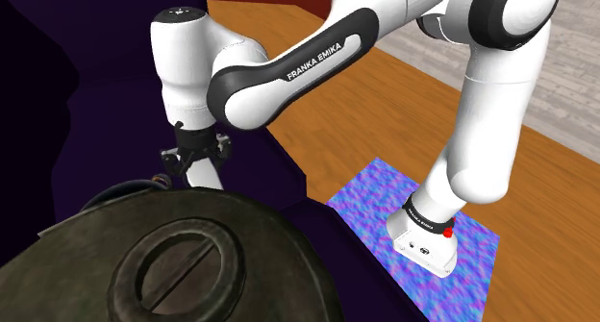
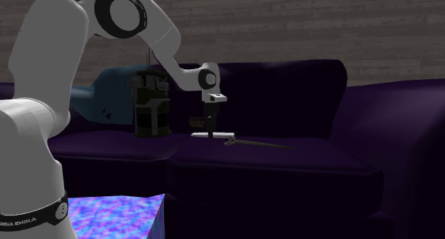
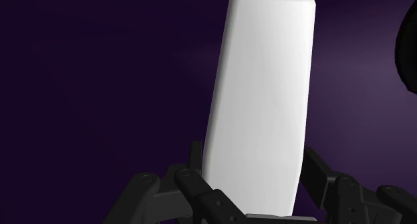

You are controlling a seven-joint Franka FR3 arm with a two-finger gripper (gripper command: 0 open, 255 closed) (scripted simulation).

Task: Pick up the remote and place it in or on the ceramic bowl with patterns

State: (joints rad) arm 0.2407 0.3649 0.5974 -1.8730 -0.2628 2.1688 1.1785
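Note:
A plain white, flat remote (image 3: 264, 102) lies on the dark purple sofa seat (image 2: 285, 163). My gripper (image 3: 254, 168) is shut on its near end, a black finger (image 3: 196, 164) pressing each long side. From the second exterior view, the gripper (image 2: 207, 128) points straight down onto the remote (image 2: 212, 135), which rests on the cushion. A tall, dark green canister (image 2: 151, 105) stands on the seat to the gripper's left in that view. In the shoulder view the same canister (image 1: 173, 262) looms in the foreground, and the gripper (image 1: 199, 171) hangs just beyond it.
A thin grey stick-like thing (image 2: 258, 144) lies on the seat just right of the remote. A blue cushion (image 2: 103, 98) leans behind the canister against the sofa back (image 2: 285, 95). The arm's blue-purple stand (image 1: 423, 234) sits on a wooden floor (image 1: 317, 22).

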